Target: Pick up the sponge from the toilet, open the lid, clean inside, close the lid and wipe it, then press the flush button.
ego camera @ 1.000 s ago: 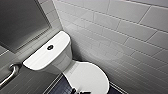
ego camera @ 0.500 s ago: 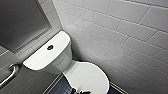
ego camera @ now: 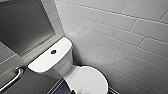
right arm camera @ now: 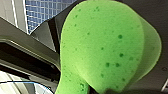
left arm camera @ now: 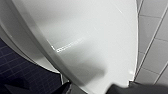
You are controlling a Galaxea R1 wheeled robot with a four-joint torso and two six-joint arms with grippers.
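Right pincer (right arm camera: 100,90) is clamped on the sponge's (right arm camera: 105,45) narrowed end, the rest bulging beyond it.

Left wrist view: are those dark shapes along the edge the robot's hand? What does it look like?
Probably yes. The left gripper shows as two blunt tips, dark grey to black, with a matte finish. No cables or markings can be made out on them.

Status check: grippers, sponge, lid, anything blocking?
Right gripper shut on sponge. Lid down, seen close in the left wrist view. Flush button exposed on the tank top; no obstruction seen.
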